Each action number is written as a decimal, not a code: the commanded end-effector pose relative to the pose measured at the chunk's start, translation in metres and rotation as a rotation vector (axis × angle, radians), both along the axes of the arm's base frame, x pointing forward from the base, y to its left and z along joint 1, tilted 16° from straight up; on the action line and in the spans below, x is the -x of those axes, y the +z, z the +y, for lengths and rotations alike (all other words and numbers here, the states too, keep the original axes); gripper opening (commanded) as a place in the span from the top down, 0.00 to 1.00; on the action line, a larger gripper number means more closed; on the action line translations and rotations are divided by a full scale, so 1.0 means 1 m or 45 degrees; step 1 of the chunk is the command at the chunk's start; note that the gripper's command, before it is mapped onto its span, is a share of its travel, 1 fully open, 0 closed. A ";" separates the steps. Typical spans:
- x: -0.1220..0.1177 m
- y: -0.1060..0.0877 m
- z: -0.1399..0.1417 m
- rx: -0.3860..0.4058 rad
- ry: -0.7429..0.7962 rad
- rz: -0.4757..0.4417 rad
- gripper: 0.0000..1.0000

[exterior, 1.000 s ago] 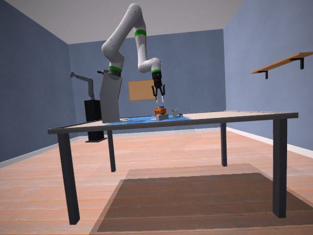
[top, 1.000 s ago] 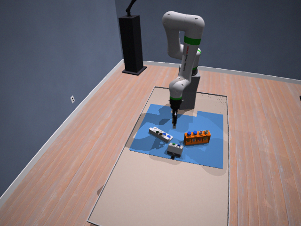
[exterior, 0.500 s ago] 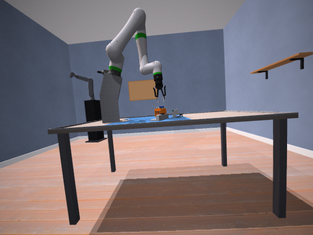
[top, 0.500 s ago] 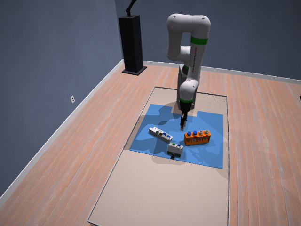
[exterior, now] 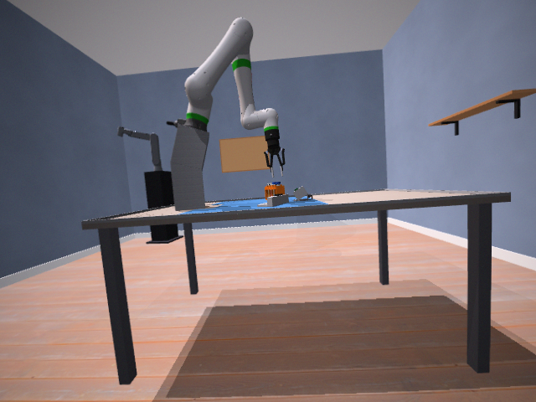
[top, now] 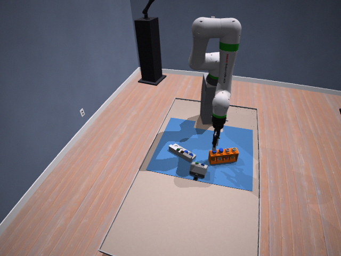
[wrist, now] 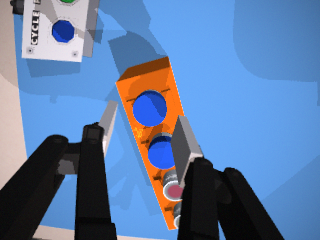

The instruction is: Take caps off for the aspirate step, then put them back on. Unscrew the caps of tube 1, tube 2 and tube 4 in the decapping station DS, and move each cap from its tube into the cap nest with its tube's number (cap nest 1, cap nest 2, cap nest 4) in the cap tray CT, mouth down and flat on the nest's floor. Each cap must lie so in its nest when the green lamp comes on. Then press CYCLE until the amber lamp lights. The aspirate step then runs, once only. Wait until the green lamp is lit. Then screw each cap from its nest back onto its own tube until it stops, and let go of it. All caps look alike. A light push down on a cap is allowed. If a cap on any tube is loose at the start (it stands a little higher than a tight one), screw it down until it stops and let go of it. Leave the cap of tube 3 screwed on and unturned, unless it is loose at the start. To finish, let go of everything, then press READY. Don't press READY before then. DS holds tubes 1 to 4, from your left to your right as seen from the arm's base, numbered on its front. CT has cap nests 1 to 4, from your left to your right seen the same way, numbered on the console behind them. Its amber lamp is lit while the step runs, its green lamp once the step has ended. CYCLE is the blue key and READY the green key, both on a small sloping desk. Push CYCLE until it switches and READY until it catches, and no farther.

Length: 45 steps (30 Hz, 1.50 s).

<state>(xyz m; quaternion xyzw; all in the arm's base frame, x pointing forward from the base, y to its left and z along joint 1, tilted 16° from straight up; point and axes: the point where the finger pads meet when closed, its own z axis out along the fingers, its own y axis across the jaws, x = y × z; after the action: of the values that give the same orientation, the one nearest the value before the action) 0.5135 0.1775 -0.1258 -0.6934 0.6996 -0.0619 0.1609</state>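
The orange decapping station (top: 223,159) (exterior: 274,189) (wrist: 170,85) stands on the blue mat (top: 236,176). Two neighbouring tubes at one end carry blue caps: the end cap (top: 213,151) (wrist: 150,107) and the one beside it (top: 221,150) (wrist: 162,151). The two other tubes (top: 227,150) (top: 234,149) are uncapped; one (wrist: 173,190) shows red liquid in the wrist view. The white cap tray (top: 176,150) (exterior: 276,199) holds two blue caps (top: 186,151) (top: 190,153) in neighbouring nests. My gripper (top: 214,145) (exterior: 275,172) (wrist: 145,122) is open and empty, hanging above the station's capped end.
The small sloping desk (top: 198,170) (exterior: 301,192) (wrist: 45,50) stands next to the station, with the blue CYCLE key (top: 203,165) (wrist: 63,31) and the green READY key (top: 197,162). The arm's grey pedestal (top: 205,104) stands behind the mat.
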 end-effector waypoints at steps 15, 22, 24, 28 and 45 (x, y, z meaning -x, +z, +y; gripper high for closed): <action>-0.009 -0.032 0.005 0.013 0.007 0.085 0.65; -0.009 -0.033 0.005 0.013 0.007 0.085 0.65; -0.009 -0.034 0.005 0.013 0.007 0.085 0.65; -0.010 -0.036 0.005 0.013 0.007 0.085 0.65; -0.011 -0.042 0.006 0.013 0.007 0.085 1.00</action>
<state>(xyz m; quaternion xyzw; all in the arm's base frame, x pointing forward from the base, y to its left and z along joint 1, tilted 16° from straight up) 0.5244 0.1834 -0.1679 -0.6973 0.7018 -0.0443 0.1390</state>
